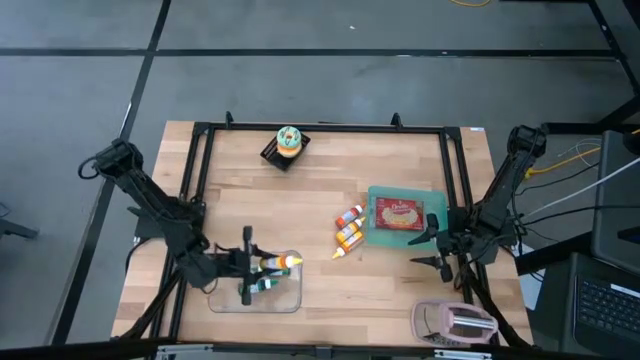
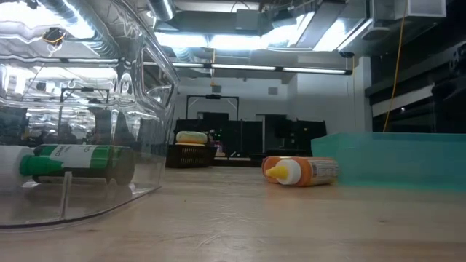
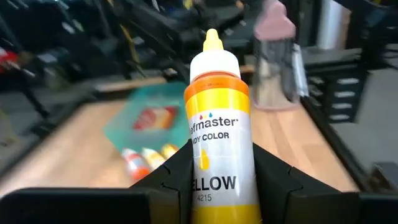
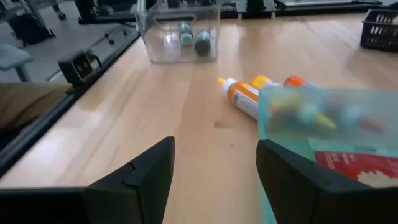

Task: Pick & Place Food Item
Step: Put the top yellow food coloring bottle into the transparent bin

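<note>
My left gripper (image 1: 247, 266) is shut on a yellow food-colour bottle (image 3: 219, 118) and hovers over a clear plastic container (image 1: 256, 292) at the near left. A green-capped bottle (image 2: 73, 161) lies on its side inside that container. Three more small bottles (image 1: 348, 231) lie on the table in the middle, beside a teal tray (image 1: 405, 220) that holds a red and white packet. My right gripper (image 1: 438, 251) hangs open next to the tray's right edge, with nothing between its fingers (image 4: 149, 168). My left gripper pinches the yellow bottle's lower body (image 3: 200, 171) between its two fingers (image 3: 169, 179). The fingers come almost level from the table's left and lie along the bottle. The bottle's yellow cap (image 3: 212, 40) points away toward the table's right, and the bottle is clear of the table.
A black basket with a doughnut (image 1: 288, 144) stands at the far edge. A pink appliance (image 1: 455, 321) sits at the near right corner. A black frame (image 1: 320, 129) runs around the wooden top. Bare wood lies between the container and the loose bottles.
</note>
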